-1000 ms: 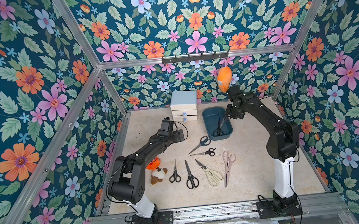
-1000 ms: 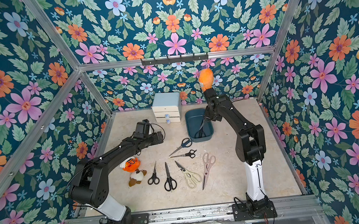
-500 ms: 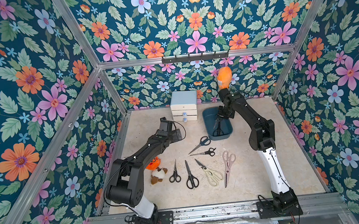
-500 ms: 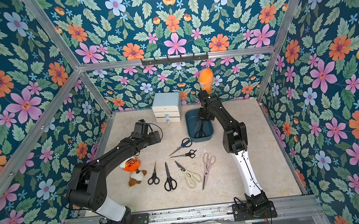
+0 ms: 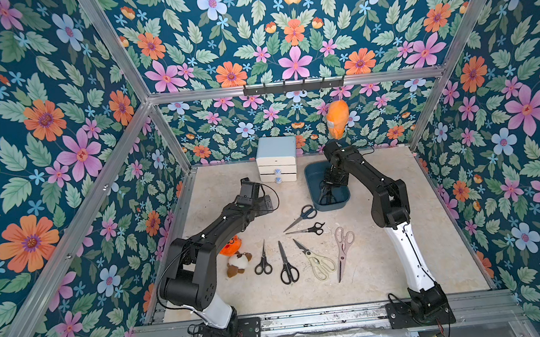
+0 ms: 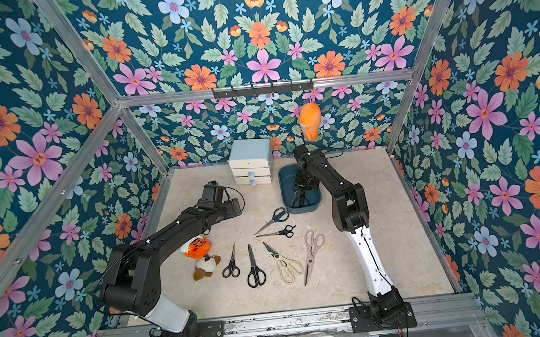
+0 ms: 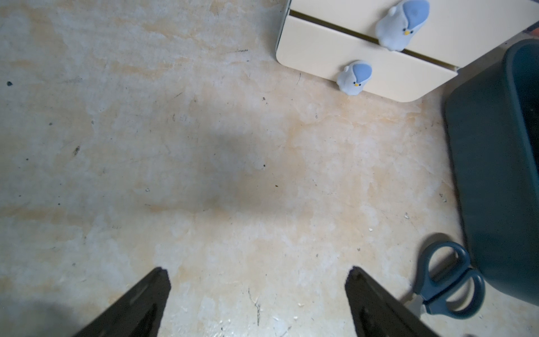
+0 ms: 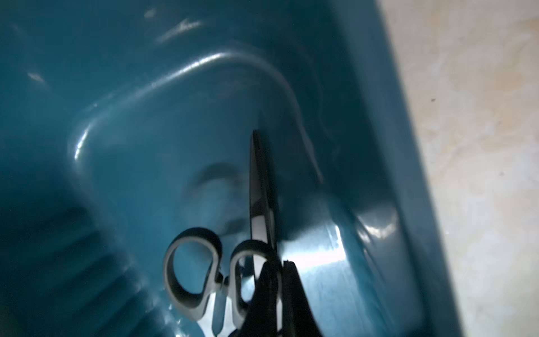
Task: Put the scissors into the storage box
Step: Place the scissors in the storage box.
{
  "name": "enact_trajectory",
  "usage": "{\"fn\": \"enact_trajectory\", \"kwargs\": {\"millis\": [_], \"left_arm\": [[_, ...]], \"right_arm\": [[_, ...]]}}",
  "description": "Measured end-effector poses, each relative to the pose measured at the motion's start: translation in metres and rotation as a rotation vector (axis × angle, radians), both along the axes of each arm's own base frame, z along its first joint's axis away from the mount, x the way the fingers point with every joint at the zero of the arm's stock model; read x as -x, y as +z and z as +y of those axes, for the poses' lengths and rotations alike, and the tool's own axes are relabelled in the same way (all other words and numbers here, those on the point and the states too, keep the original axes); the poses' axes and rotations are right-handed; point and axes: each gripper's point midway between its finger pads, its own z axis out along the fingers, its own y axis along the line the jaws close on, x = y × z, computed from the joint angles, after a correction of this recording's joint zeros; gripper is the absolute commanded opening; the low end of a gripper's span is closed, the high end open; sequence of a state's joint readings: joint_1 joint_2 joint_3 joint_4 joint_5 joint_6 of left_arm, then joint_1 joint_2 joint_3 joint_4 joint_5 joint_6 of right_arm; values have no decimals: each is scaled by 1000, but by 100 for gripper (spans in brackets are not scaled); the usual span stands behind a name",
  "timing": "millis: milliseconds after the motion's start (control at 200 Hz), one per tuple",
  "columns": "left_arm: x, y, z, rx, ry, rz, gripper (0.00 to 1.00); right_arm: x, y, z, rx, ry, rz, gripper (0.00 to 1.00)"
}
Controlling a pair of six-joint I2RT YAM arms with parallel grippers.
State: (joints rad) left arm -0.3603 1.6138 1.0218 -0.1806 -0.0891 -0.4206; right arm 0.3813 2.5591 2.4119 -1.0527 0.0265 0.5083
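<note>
The right end effector [image 8: 282, 264] is down inside the storage box [image 8: 379, 140], close to one long wall, with its fingers a thin slit apart. A dark blade [image 8: 259, 189] runs from the fingertips toward a rounded corner. Beside it a dark-looped pair [image 8: 189, 268] lies on the box floor. I cannot tell whether the fingers clamp the blade.

In both top views the drawer cabinet [image 5: 276, 158] stands just beside the box, and the dark-blue-handled scissors [image 5: 304, 214] lie just beside its near corner. Three black-handled pairs [image 5: 286, 265], the cream shears [image 5: 318, 261] and the pinkish shears [image 5: 342, 250] spread over the middle of the table [image 5: 391, 282]. Its widest open stretch is to the right of the box.

The left end effector [image 7: 258, 271] hovers over bare table, its fingers wide apart and gripping nothing.

Compared with a second ago, the right arm's elbow has swung inward and its end effector sits lower in the box. The pairs on the table lie as before.
</note>
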Motion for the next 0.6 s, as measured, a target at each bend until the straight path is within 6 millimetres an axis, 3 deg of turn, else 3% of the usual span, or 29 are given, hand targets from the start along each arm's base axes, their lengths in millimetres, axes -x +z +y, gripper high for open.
{"fn": "enact_trajectory", "kwargs": {"millis": [70, 180, 380, 505, 600], "left_arm": [[0, 0, -1, 5, -3, 0, 99], [2, 2, -2, 16, -5, -2, 99], [9, 3, -3, 42, -11, -1, 99], [14, 0, -6, 59, -28, 12, 99], [18, -3, -9, 73, -42, 21, 99]], "right_arm": [[-2, 4, 0, -1, -4, -11, 30], [-2, 14, 0, -5, -4, -25, 30], [6, 60, 0, -32, -13, -84, 30], [27, 90, 4, -41, -2, -120, 30], [48, 103, 7, -41, 3, -130, 30]]}}
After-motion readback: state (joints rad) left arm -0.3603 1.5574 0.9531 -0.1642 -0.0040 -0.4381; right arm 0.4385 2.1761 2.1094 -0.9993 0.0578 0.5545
